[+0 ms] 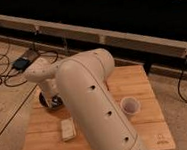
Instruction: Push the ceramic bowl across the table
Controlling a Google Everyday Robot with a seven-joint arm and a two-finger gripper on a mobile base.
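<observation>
The dark glossy ceramic bowl [46,101] sits at the left edge of the wooden slatted table [138,85], mostly hidden behind my arm. My gripper [52,98] is down at the bowl, with a finger at its front left part; the wrist covers most of it. My thick white arm [92,104] runs from the bottom of the view up over the table's middle and bends left toward the bowl.
A small white cup [130,106] stands on the right part of the table. A small beige block [68,128] lies near the front left. Black cables and a dark box [21,63] lie on the floor to the left. A long dark bench runs behind the table.
</observation>
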